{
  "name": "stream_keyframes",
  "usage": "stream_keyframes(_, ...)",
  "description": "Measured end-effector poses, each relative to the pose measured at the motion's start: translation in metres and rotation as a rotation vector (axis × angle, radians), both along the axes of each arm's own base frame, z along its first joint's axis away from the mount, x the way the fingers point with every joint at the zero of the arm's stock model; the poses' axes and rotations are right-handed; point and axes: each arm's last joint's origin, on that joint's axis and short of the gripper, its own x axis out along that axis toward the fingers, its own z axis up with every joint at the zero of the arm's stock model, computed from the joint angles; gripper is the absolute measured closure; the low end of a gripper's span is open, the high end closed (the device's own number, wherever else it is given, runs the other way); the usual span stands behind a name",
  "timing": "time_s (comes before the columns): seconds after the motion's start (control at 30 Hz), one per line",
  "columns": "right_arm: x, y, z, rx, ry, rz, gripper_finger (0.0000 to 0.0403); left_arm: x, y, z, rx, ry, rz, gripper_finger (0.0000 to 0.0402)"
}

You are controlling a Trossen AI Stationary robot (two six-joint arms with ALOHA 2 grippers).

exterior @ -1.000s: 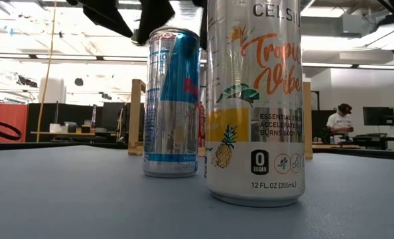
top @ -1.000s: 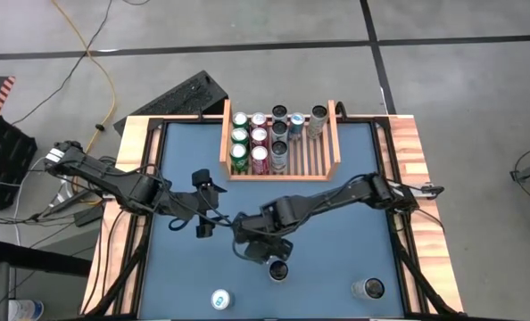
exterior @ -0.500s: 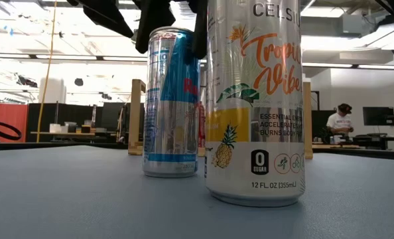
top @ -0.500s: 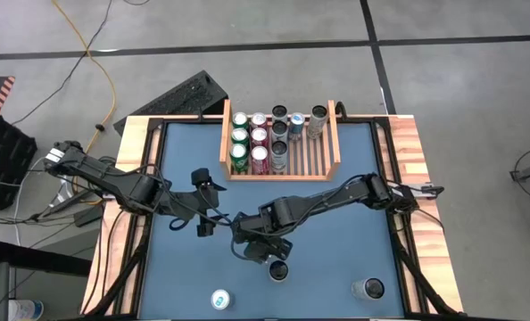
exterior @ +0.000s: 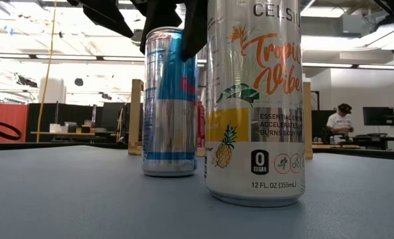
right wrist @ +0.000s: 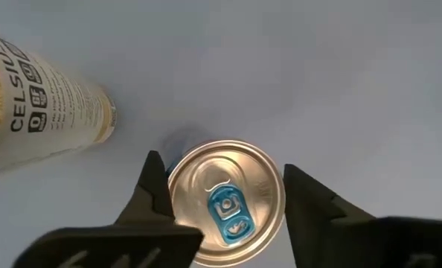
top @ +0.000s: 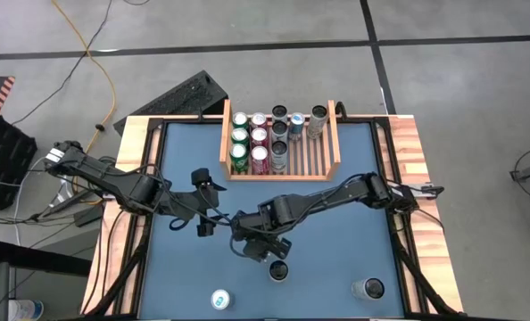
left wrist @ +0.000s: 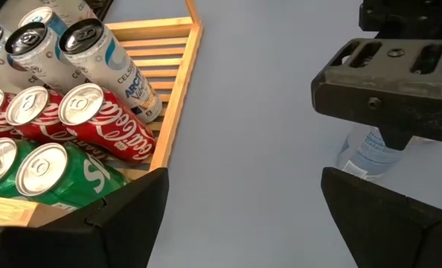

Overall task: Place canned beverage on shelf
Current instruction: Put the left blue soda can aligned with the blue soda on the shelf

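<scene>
Your shelf (top: 335, 135) at the far side of the counter (top: 336, 259) is already well stocked: green, red and silver cans stand in rows on its left and middle, and bare slats remain on its right.

Four cans are not yet shelved. The blue-and-silver Red Bull can (exterior: 171, 103) stands upright near the middle of the counter, and the right tool (right wrist: 221, 197) sits directly over it, one finger on each side of its rim. From the low view the fingers look close against the can's top, but you cannot yet call it a firm grasp; the can rests on the counter. Once it is clamped, you have the lift and the carry to the shelf ahead.

The Celsius Tropical Vibe can (exterior: 255, 99), a blue-topped can (top: 219, 300) and a dark-topped can wait near the front edge.

The left tool (top: 201, 203) hangs spread wide and empty, between the shelf and the right tool.
</scene>
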Motion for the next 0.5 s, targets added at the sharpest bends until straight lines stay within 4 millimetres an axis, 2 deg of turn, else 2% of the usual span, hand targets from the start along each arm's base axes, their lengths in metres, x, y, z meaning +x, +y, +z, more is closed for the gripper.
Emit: stream_keyframes(0.5, -0.0026, -0.0063, 0.0051, 0.022, 0.03, -0.125, 0.0295, 0.0, -0.0001, -0.0001, -0.001, 0.0, 0.0, 0.006)
